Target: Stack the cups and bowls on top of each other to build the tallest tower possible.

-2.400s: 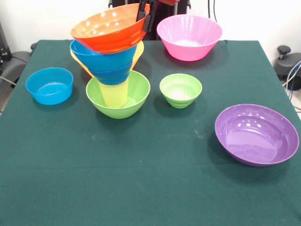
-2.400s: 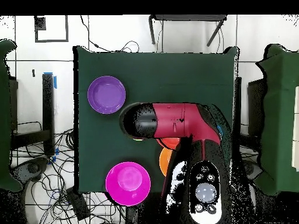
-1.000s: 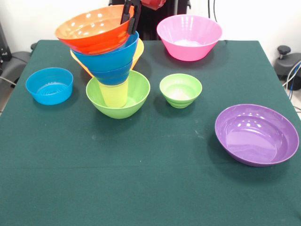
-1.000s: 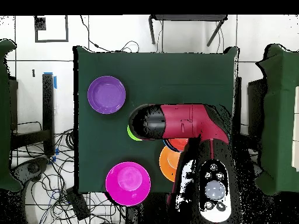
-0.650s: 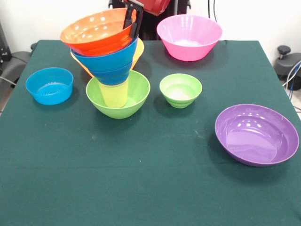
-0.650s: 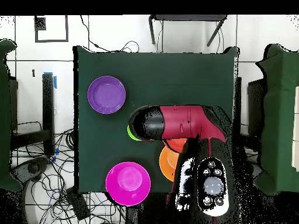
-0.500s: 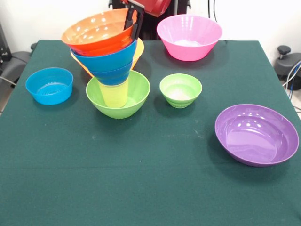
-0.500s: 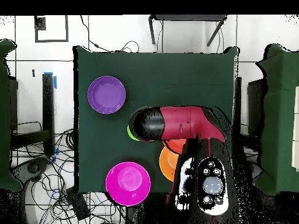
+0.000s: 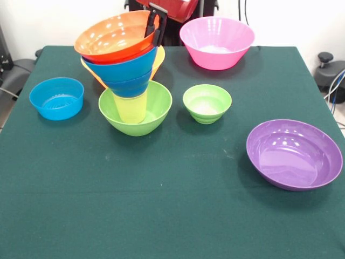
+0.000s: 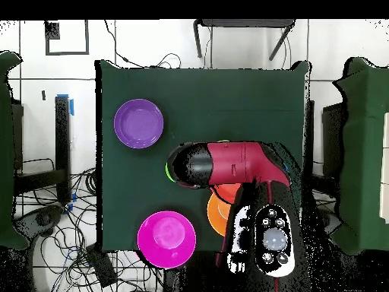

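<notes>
The tower stands at the back left in the front view: a large lime-green bowl (image 9: 144,116) holds the yellow tumbler (image 9: 131,109), with two blue bowls (image 9: 126,73) nested on it. A red-orange bowl (image 9: 113,38) sits tilted on top of the blue bowls. My gripper (image 9: 154,26) comes down from above and is shut on the red-orange bowl's right rim, one finger inside and one outside. In the overhead view my red arm (image 10: 239,162) covers the tower and the gripper.
A yellow-orange bowl (image 9: 158,58) lies behind the tower. A pink bowl (image 9: 216,43) stands at the back, a small green bowl (image 9: 207,103) in the middle, a purple bowl (image 9: 294,155) at the right, and a low light-blue bowl (image 9: 56,98) at the left.
The gripper carried the red-orange bowl left over the tower, then slightly right and down, so the bowl now sits more squarely in the top blue bowl. The other bowls have not moved.
</notes>
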Robot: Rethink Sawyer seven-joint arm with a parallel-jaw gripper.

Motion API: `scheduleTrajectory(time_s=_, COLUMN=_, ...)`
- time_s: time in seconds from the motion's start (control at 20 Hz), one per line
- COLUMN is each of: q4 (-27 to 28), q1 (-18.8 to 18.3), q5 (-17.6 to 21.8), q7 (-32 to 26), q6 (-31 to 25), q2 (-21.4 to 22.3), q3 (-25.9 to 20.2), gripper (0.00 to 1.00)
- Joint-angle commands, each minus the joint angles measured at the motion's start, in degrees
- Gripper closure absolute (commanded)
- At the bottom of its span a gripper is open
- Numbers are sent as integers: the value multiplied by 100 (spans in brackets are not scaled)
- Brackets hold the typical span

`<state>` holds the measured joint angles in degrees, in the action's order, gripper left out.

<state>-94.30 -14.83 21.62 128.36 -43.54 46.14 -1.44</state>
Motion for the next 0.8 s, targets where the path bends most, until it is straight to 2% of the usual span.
scheduleTrajectory(time_s=0.05, q4=-276, q1=43, q5=408, q7=-604, q6=240, q2=-160, q3=-414, gripper=100)
scheduleTrajectory(time_s=0.35, q4=-243, q1=61, q5=472, q7=-624, q6=297, q2=-161, q3=-410, gripper=100)
scheduleTrajectory(time_s=0.4, q4=-242, q1=54, q5=483, q7=-644, q6=316, q2=-159, q3=-418, gripper=0)
scheduleTrajectory(time_s=0.8, q4=-201, q1=127, q5=518, q7=-506, q6=327, q2=-167, q3=-331, gripper=0)
